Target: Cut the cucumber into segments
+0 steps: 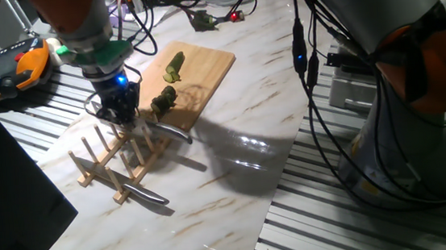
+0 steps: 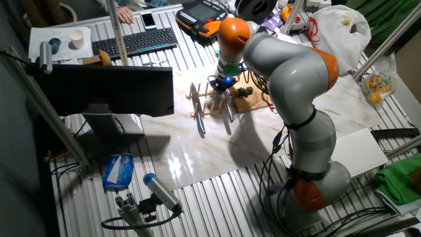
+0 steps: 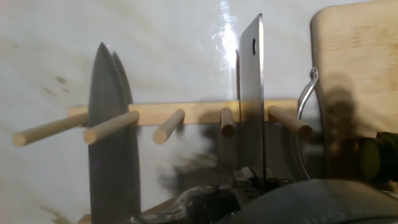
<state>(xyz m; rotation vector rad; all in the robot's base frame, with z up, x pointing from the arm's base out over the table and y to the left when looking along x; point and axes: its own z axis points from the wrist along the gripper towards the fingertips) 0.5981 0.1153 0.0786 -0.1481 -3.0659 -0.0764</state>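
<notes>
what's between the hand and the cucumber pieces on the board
In one fixed view, only the board's near edge and a curved metal tool separate the hand, over the rack, from the nearest piece.

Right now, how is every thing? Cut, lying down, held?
Gripper: low over the rack, at the cleaver's blade; grip unclear.
Cleaver: between rack pegs.
Big knife: resting in the rack.
Cucumber: lying on the board, cut.
Stub: lying on the board.
</notes>
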